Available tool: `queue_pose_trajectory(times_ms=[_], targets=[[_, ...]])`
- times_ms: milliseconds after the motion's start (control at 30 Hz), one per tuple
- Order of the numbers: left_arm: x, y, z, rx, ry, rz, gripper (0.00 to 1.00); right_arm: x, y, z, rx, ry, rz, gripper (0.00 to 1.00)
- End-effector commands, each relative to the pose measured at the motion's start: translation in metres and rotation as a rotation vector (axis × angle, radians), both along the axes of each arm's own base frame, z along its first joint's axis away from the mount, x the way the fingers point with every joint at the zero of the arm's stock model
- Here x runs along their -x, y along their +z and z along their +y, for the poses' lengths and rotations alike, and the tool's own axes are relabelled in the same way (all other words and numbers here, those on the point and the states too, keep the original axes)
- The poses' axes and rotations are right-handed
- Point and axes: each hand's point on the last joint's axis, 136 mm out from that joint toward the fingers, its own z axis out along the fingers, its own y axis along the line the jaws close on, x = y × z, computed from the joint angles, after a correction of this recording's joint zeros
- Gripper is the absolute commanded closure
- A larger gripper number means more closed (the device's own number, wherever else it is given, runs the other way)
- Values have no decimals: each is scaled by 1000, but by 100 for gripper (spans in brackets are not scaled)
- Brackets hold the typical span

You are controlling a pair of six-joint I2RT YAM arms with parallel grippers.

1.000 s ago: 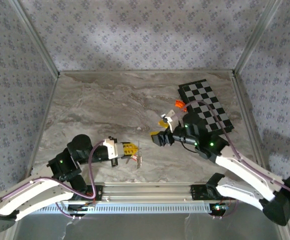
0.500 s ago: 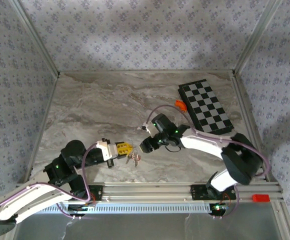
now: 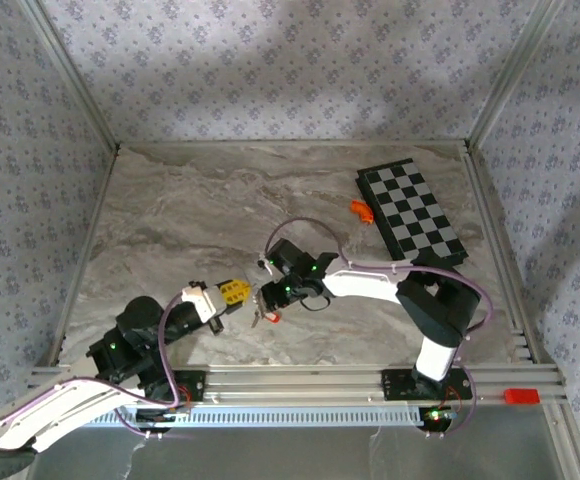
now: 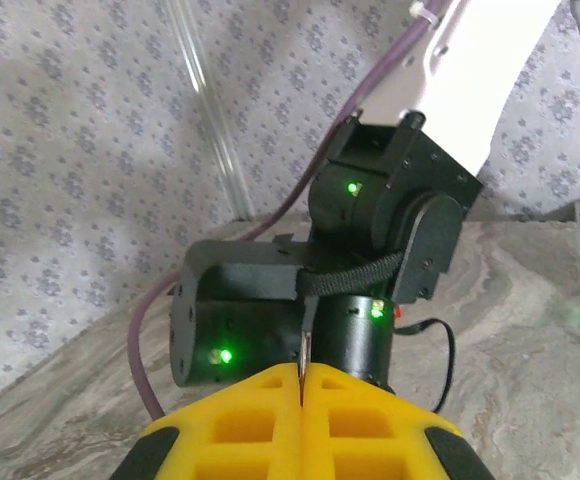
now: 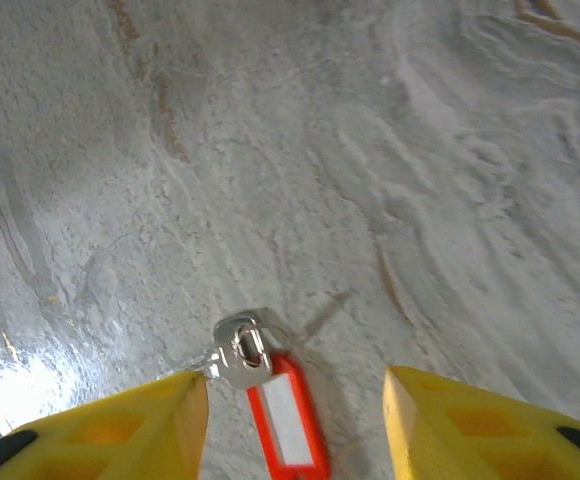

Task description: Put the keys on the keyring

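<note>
My left gripper (image 3: pixel 251 297) is shut on a thin silvery metal piece (image 4: pixel 302 368), seen edge-on between its yellow fingers (image 4: pixel 240 425); I cannot tell whether it is a key or the keyring. On the table far below the tips lie a silver key (image 3: pixel 259 315) and its red tag (image 3: pixel 273 318). My right gripper (image 3: pixel 267 294) hovers well below the left one, open. In the right wrist view the key's head (image 5: pixel 238 350), with a small ring through its hole, and the red tag (image 5: pixel 288 420) sit between the parted fingertips (image 5: pixel 185 415). The key's blade runs behind the left finger.
A black-and-grey checkerboard (image 3: pixel 412 212) lies at the back right with a small orange piece (image 3: pixel 360 210) beside its left edge. The right arm's black wrist (image 4: pixel 370 250) stands close in front of the left gripper. Aluminium rails frame the marble table (image 3: pixel 190 215).
The right arm has swung left across the table and down until its gripper was well below the left one, its jaws narrowing on the way. The left gripper drifted slightly left with its metal piece.
</note>
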Motion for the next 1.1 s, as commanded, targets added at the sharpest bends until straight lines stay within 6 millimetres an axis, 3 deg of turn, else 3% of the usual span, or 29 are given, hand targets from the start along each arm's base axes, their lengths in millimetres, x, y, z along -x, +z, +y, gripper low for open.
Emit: queue_pose_trajectory(times_ms=[0, 233, 433, 467, 633, 833, 1067], targets=[[-4, 17, 13, 71, 64, -46, 100, -6, -10, -3, 55, -76, 31, 56], [-5, 15, 29, 93, 116, -67, 100, 3, -13, 10, 95, -57, 32, 58], [-2, 12, 39, 124, 131, -88, 100, 14, -25, 13, 149, -82, 73, 52], [-1, 12, 41, 128, 133, -92, 100, 10, -17, 20, 141, -84, 56, 52], [1, 12, 42, 129, 126, -101, 100, 11, -20, 19, 193, -91, 31, 51], [5, 12, 40, 130, 99, -94, 100, 13, -26, 20, 246, -85, 12, 61], [8, 13, 39, 131, 81, -93, 100, 13, -29, 21, 292, -73, -24, 65]])
